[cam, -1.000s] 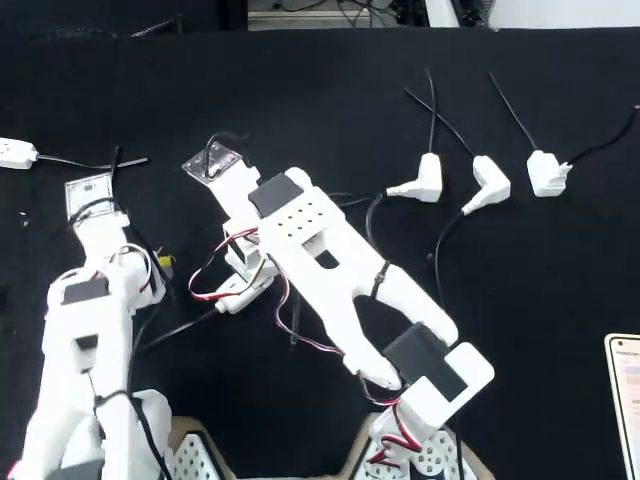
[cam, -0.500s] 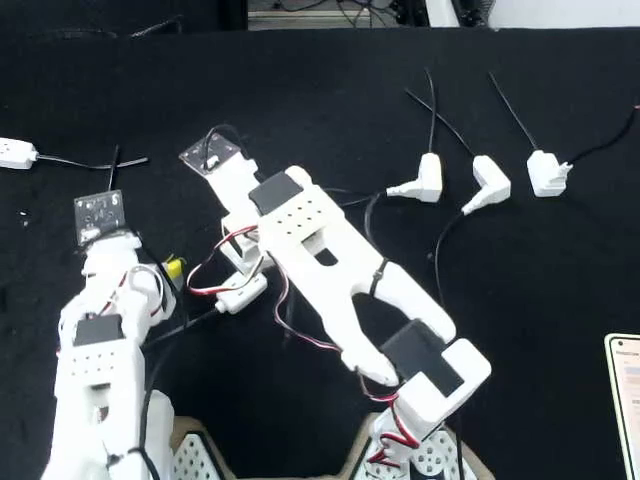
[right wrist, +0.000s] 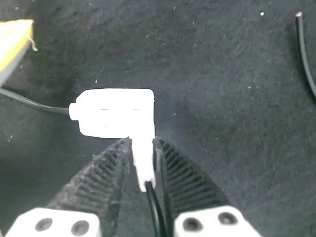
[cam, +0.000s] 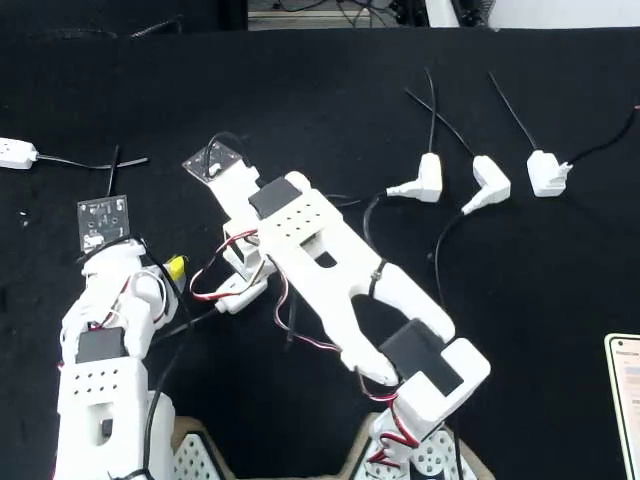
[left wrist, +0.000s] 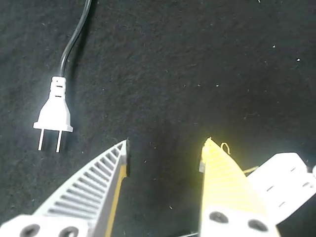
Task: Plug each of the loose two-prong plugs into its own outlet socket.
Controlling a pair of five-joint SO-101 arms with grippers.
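My right gripper [right wrist: 143,144] is shut on a slim white plug [right wrist: 143,165], whose black cord runs back between the fingers. The plug's front end meets a white outlet socket [right wrist: 116,118] lying on the black cloth. In the high view that socket [cam: 243,289] sits under the right gripper [cam: 245,264], left of centre. My left gripper [left wrist: 165,153] is open over bare cloth, close beside the socket, its yellow fingertip [cam: 176,268] showing. A loose white two-prong plug [left wrist: 53,116] with a black cord lies flat off to one side of it.
Three white angled cord ends [cam: 425,180] [cam: 487,184] [cam: 545,172] lie at the back right with black cords. Another white outlet socket rests at the far left edge. A phone lies at the right edge. Red and black wires hang under the right arm.
The left arm has turned, bringing its yellow fingertip into sight by the socket. The right arm has held its place on the plug.
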